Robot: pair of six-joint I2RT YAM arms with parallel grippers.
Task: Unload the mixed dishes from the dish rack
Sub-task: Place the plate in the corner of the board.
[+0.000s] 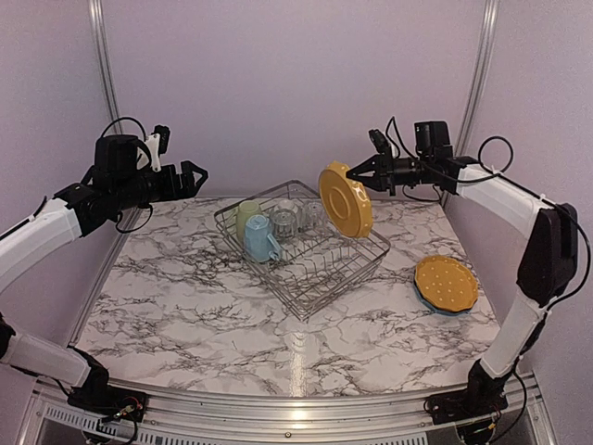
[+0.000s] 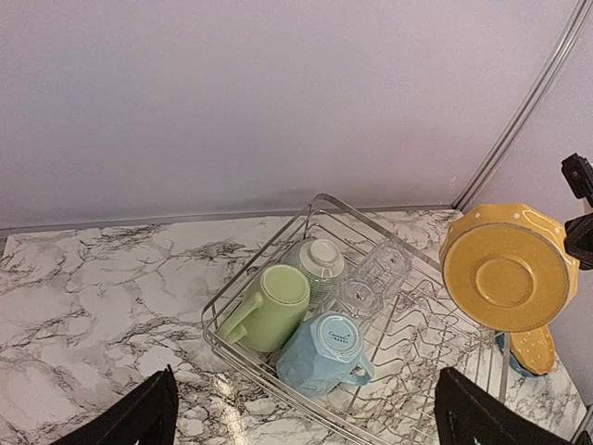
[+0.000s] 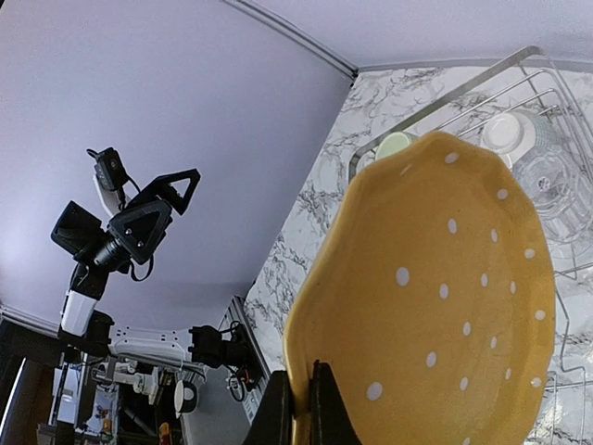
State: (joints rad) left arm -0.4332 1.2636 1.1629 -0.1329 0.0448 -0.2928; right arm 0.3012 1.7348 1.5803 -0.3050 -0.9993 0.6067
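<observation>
The silver wire dish rack point(image 1: 307, 313) stands mid-table. At its left end lie a pale green cup point(image 1: 246, 218), a light blue mug point(image 1: 260, 239), a white bowl point(image 2: 317, 264) and a clear glass point(image 2: 371, 283). My right gripper point(image 1: 357, 173) is shut on the rim of a yellow-orange plate point(image 1: 345, 199) and holds it on edge above the rack's back right; the right wrist view shows the plate point(image 3: 435, 306) in the jaws. The other yellow-orange plate point(image 1: 446, 284) lies on the blue plate point(image 1: 434, 307) at the right. My left gripper point(image 1: 195, 176) is open and empty, high to the rack's left.
The marble table point(image 1: 185, 306) is walled at the back and both sides, with metal posts point(image 1: 479, 74) in the back corners. The plate stack sits near the right edge, close to the right arm's lower link point(image 1: 519, 315).
</observation>
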